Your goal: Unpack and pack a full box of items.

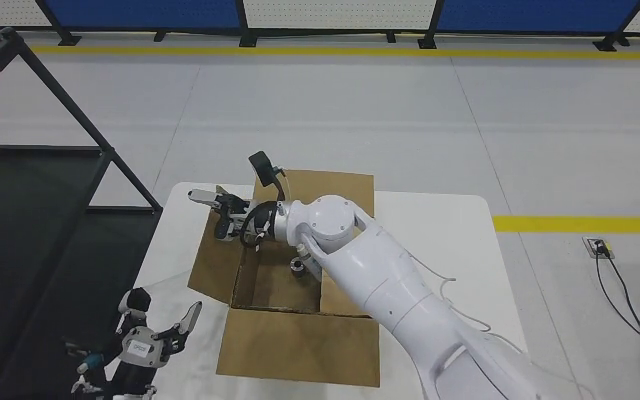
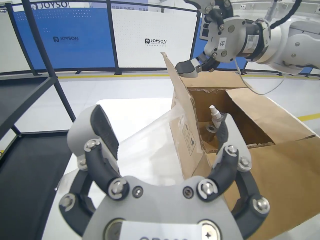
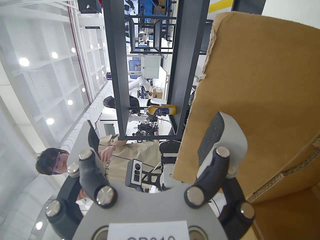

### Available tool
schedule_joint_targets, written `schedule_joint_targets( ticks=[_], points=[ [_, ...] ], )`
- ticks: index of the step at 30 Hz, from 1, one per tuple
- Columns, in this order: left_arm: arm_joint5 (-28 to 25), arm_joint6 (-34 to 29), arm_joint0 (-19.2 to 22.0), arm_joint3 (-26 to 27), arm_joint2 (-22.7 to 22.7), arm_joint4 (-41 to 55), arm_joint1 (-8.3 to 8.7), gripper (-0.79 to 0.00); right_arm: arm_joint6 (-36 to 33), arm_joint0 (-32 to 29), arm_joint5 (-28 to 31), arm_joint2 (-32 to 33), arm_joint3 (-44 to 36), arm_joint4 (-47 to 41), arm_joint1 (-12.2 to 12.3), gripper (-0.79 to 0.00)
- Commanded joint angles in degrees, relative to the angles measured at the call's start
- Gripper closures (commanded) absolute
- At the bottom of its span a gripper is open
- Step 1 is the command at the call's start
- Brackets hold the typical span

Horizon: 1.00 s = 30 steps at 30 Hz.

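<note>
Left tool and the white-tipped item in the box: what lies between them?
The box's raised side flap stands between the left tool and the white-tipped item, in the left wrist view.

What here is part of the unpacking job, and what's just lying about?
Job: cardboard box, its raised side flap, nozzled bottle inside, right end effector at that flap, left end effector, black rack.
Lying about: blue fence panels, floor socket.
</note>
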<state>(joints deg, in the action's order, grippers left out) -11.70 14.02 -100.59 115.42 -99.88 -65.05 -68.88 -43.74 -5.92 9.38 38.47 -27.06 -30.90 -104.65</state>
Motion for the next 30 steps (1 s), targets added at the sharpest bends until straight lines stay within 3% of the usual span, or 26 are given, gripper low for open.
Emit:
schedule_joint_targets(
  ticks=[1, 6, 12, 22, 30],
  points=[
    [1.55, -1.09, 1.26, -0.28, -0.04, 0.59, -0.08, -0.785, -1.17, 0.33, 0.47, 0.01, 1.07, -0.02, -0.46, -0.785],
    [4.41, -3.25, 3.74, -1.62, -0.31, 3.11, -0.29, -0.785, -3.86, 0.96, 2.35, 0.60, 3.71, -0.01, -1.12, -0.785],
    [4.57, -3.58, 3.82, -4.10, -1.37, 4.82, -0.42, -0.785, -4.64, 1.32, 7.35, 2.70, 5.60, 0.14, -0.61, -0.785],
    [5.04, -3.63, 3.38, -8.67, -2.20, 6.31, -0.69, -0.785, -5.22, 0.48, 13.66, 7.32, 5.26, 2.25, 2.75, -0.785],
    [6.77, -1.82, 3.54, -8.93, -1.12, 2.62, -0.92, -0.785, -4.54, -1.47, 12.58, 10.58, 2.57, 5.23, 5.67, -0.785]
  ],
)
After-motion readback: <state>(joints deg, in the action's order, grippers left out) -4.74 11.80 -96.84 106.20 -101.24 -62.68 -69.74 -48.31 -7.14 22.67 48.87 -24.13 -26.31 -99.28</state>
